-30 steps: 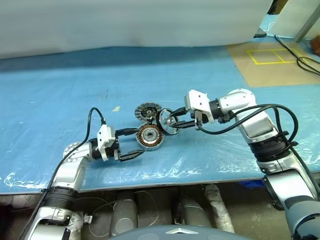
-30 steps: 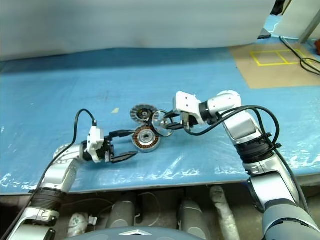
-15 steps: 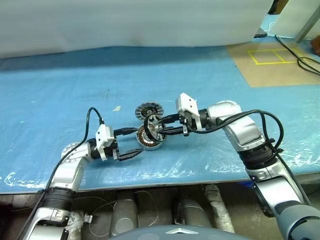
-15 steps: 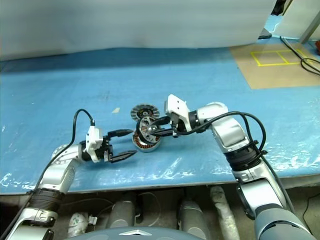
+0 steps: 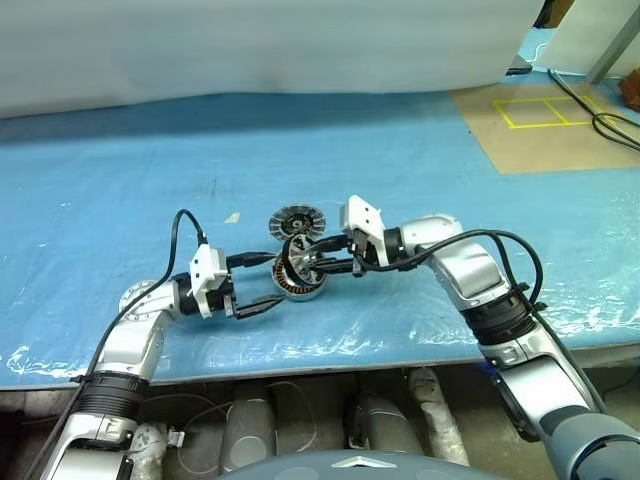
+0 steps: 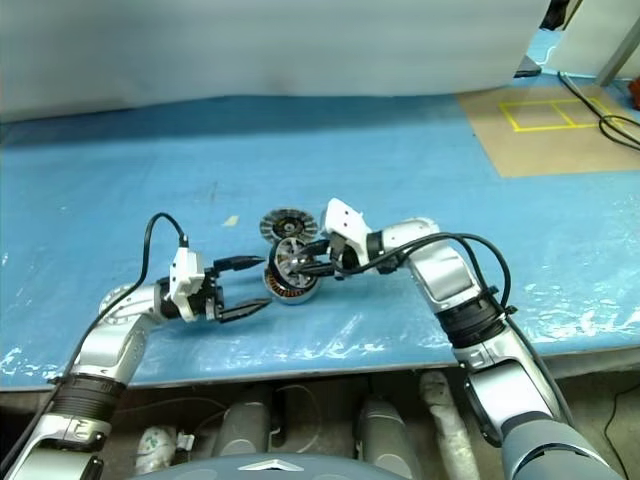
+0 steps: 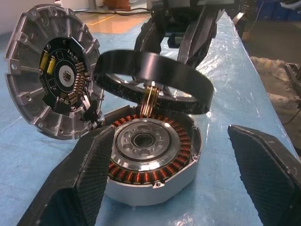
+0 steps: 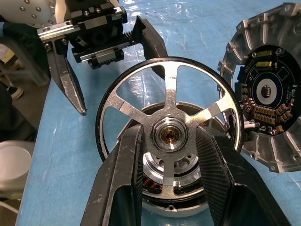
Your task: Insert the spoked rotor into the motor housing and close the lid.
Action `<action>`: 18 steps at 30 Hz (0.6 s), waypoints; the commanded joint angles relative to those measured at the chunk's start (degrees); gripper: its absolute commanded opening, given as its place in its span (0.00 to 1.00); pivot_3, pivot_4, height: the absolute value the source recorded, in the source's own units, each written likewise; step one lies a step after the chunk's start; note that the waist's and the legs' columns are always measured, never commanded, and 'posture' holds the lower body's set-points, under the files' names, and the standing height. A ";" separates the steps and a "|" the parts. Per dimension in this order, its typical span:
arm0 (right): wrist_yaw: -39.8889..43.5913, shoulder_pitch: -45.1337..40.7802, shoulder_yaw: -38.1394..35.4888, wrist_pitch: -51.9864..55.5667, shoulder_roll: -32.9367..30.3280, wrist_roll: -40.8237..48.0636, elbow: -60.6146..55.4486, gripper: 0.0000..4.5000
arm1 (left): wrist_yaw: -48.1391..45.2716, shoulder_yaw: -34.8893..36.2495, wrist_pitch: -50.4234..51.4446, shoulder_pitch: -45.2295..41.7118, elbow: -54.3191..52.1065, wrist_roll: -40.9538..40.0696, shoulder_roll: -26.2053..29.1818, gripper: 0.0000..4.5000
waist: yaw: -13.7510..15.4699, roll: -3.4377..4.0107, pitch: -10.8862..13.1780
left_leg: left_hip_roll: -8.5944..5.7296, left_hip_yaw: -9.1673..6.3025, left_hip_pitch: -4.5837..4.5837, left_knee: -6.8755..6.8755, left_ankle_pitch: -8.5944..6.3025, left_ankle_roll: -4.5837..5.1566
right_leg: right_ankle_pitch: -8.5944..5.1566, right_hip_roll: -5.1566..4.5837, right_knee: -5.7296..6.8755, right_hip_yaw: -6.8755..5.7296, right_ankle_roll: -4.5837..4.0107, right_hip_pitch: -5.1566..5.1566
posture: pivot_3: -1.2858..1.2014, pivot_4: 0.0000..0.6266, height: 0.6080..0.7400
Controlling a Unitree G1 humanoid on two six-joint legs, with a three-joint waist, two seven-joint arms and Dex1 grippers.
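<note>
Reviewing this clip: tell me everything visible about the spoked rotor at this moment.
The spoked rotor is a shiny silver wheel with a dark outer band, flat spokes, open cutouts and a round central hub. The right tool grips it by the hub region, its fingers passing through the cutouts. It hangs tilted just above the motor housing, over the copper coils, not yet seated. The lid leans beside it.

On the tabletop [image 5: 420,160] the motor housing [image 5: 300,282] sits near the front edge. The lid [image 5: 297,219] lies just behind it at 12 o'clock, tilted up on its edge. The spoked rotor [image 8: 169,134], held in the right claw [image 8: 169,179] from 3 o'clock, hangs tilted just above the housing. The left claw [image 5: 262,284] lies at 9 o'clock, its fingers either side of the housing.
</note>
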 commanded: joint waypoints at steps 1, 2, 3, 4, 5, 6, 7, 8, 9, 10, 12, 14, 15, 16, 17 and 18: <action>-0.60 -0.69 -0.59 -1.21 0.68 0.58 -0.08 0.36 | 0.05 0.80 -0.07 -0.49 -1.48 -0.85 0.43 0.91 | 0.01 0.00 0.00 | 0.00 0.00 0.01 0.00 0.00 0.00 | 0.00 0.00 0.00 0.00 0.00 0.01 | 0.52 0.24 1.00; -0.73 -0.82 -0.51 -1.36 0.84 0.46 0.43 0.36 | -0.02 0.81 -0.19 -0.46 -1.33 -0.79 0.46 0.91 | 0.00 0.00 0.00 | 0.00 0.00 0.01 0.00 0.00 0.00 | 0.00 0.00 0.00 0.00 0.00 0.01 | 0.52 0.24 1.00; -0.77 -0.85 -0.29 -1.68 0.90 0.20 0.97 0.36 | -0.05 0.83 -0.26 -0.44 -1.22 -0.74 0.47 0.91 | 0.00 0.00 0.00 | 0.01 0.00 0.01 0.00 0.00 0.00 | 0.00 0.00 0.00 0.00 0.00 0.01 | 0.52 0.24 1.00; -0.82 -0.82 -0.07 -2.12 0.95 -0.12 1.53 0.36 | -0.03 0.86 -0.28 -0.41 -1.18 -0.71 0.47 0.91 | 0.00 0.00 0.00 | 0.00 0.00 0.01 0.00 0.00 0.00 | 0.00 0.00 0.00 0.00 0.00 0.01 | 0.52 0.24 1.00; -0.83 -0.80 0.06 -2.40 0.97 -0.30 1.91 0.36 | 0.00 0.88 -0.29 -0.38 -1.18 -0.71 0.46 0.91 | 0.00 0.00 0.00 | 0.00 0.00 0.01 0.00 0.00 0.00 | 0.00 0.00 0.00 0.00 0.00 0.01 | 0.52 0.24 1.00; -0.76 -0.79 0.12 -2.49 0.99 -0.32 2.13 0.36 | 0.02 0.91 -0.31 -0.33 -1.19 -0.70 0.45 0.91 | 0.00 0.00 0.00 | 0.00 0.00 0.00 0.01 0.00 0.00 | 0.00 0.00 0.00 0.00 0.00 0.01 | 0.52 0.24 1.00; -0.72 -0.83 0.13 -2.62 1.02 -0.34 2.37 0.36 | 0.03 0.93 -0.38 -0.23 -1.17 -0.69 0.44 0.91 | 0.00 0.00 0.00 | 0.00 0.00 0.00 0.01 0.00 0.00 | 0.00 0.00 0.00 0.00 0.00 0.01 | 0.52 0.24 1.00; -0.73 -0.89 0.14 -2.69 1.05 -0.39 2.62 0.36 | 0.02 0.95 -0.47 -0.12 -1.14 -0.68 0.44 0.91 | 0.00 0.00 0.00 | 0.00 0.00 0.01 0.01 0.00 0.00 | 0.00 0.00 0.00 0.00 0.00 0.02 | 0.52 0.24 1.00; -0.75 -0.94 0.17 -2.91 1.07 -0.51 2.99 0.36 | -0.01 0.96 -0.61 0.03 -1.09 -0.64 0.45 0.91 | 0.00 0.00 0.00 | 0.00 0.00 0.01 0.01 0.00 0.00 | 0.00 0.00 0.00 0.00 0.00 0.01 | 0.52 0.24 1.00; -0.80 -0.97 0.19 -3.09 1.08 -0.63 3.35 0.36 | -0.04 0.98 -0.71 0.16 -1.06 -0.62 0.46 0.91 | 0.00 0.00 0.00 | 0.00 0.00 0.01 0.01 0.00 0.00 | 0.00 0.00 0.00 0.00 0.00 0.02 | 0.52 0.24 1.00; -0.78 -1.01 0.19 -3.32 1.05 -0.76 3.84 0.36 | -0.04 1.01 -0.79 0.28 -1.04 -0.62 0.46 0.91 | 0.00 0.00 0.00 | 0.00 0.00 0.02 0.02 0.00 0.00 | 0.00 0.00 0.00 0.00 0.00 0.03 | 0.52 0.24 1.00; -0.68 -1.04 0.15 -3.32 0.99 -0.72 3.83 0.36 | -0.05 1.05 -0.87 0.35 -0.97 -0.63 0.44 0.91 | 0.00 0.00 0.00 | 0.00 0.00 0.04 0.02 0.00 0.00 | 0.00 0.00 0.00 0.00 0.00 0.05 | 0.52 0.24 1.00; -0.60 -1.07 0.12 -3.22 0.96 -0.60 3.63 0.36 | -0.08 1.06 -0.95 0.39 -0.90 -0.62 0.43 0.91 | 0.00 0.00 0.00 | 0.00 0.00 0.04 0.02 0.00 0.00 | 0.00 0.00 0.00 0.00 0.00 0.05 | 0.52 0.24 1.00; -0.52 -1.13 0.11 -3.09 0.94 -0.48 3.33 0.36 | -0.12 1.06 -1.03 0.41 -0.81 -0.62 0.42 0.91 | 0.01 0.00 0.00 | 0.00 0.00 0.05 0.02 0.00 0.00 | 0.00 0.00 0.00 0.00 0.00 0.06 | 0.52 0.24 1.00; -0.42 -1.19 0.11 -3.06 0.90 -0.43 3.14 0.36 | -0.13 1.02 -1.08 0.39 -0.73 -0.60 0.38 0.91 | 0.00 0.00 0.00 | 0.00 0.00 0.05 0.03 0.00 0.00 | 0.00 0.00 0.00 0.00 0.00 0.06 | 0.52 0.24 1.00; -0.34 -1.25 0.16 -3.12 0.89 -0.46 3.09 0.36 | -0.16 0.97 -1.15 0.32 -0.61 -0.57 0.35 0.91 | 0.01 0.00 0.00 | 0.00 0.00 0.05 0.03 0.00 0.00 | 0.00 0.00 0.00 0.00 0.00 0.06 | 0.52 0.24 1.00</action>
